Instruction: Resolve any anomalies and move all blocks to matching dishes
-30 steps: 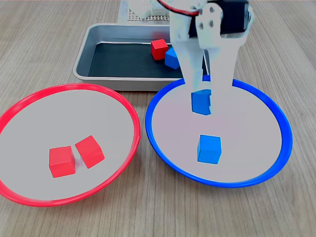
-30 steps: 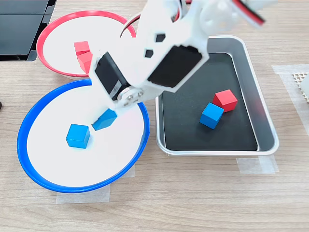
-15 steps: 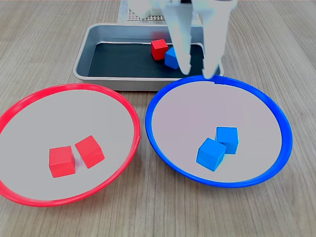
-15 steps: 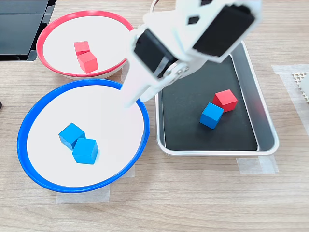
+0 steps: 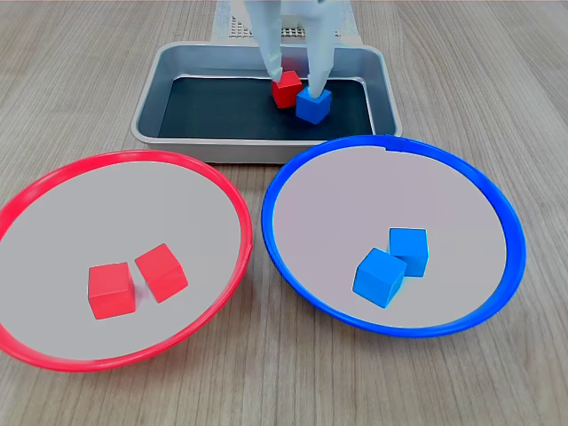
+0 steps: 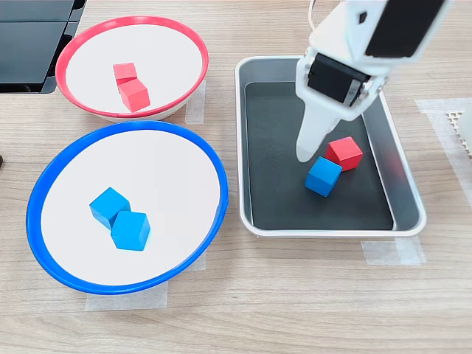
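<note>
My gripper [image 5: 295, 82] stands open over the grey metal tray [image 5: 155, 89], empty, its two white fingers hanging just above the red block [image 5: 286, 89] and the blue block [image 5: 313, 105] that lie touching there. In the second exterior view one finger [image 6: 310, 140] points down beside the blue block [image 6: 324, 175] and red block [image 6: 345, 153]. The red-rimmed dish [image 5: 53, 177] holds two red blocks [image 5: 111, 290] [image 5: 161, 272]. The blue-rimmed dish [image 5: 497, 204] holds two blue blocks [image 5: 379, 277] [image 5: 409, 251] that touch each other.
The tray [image 6: 409, 221] is taped to the wooden table beside both dishes. A black object [image 6: 33, 44] lies at the second exterior view's top left. A white perforated base [image 5: 244, 27] stands behind the tray.
The blue block held over the blue-rimmed dish was let go and now rests against the other one there. My gripper has risen and swung over to the tray, open.
</note>
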Action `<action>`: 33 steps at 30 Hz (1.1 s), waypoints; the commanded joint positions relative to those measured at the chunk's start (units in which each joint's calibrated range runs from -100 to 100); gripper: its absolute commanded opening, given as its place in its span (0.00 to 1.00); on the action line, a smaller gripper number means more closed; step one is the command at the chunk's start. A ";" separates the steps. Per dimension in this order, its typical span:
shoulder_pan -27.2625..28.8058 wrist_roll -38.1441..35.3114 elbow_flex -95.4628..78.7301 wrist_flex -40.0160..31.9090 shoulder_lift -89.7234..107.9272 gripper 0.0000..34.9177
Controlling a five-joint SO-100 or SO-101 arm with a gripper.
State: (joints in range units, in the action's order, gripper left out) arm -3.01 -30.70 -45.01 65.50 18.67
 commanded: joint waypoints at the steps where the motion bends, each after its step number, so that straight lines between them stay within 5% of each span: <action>1: -0.71 -0.34 -0.74 -2.06 0.31 0.45; 24: -6.36 -0.68 -4.92 -9.33 -7.11 0.47; 27: -7.30 -0.20 -5.10 -9.33 -7.03 0.34; 28: -7.49 0.00 -5.10 -9.24 -6.94 0.25; 29: -7.49 0.15 -4.92 -9.24 -6.77 0.05; 33: -6.92 1.47 0.08 -5.04 -5.24 0.01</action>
State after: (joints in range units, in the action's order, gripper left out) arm -10.71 -30.60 -49.55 57.01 11.42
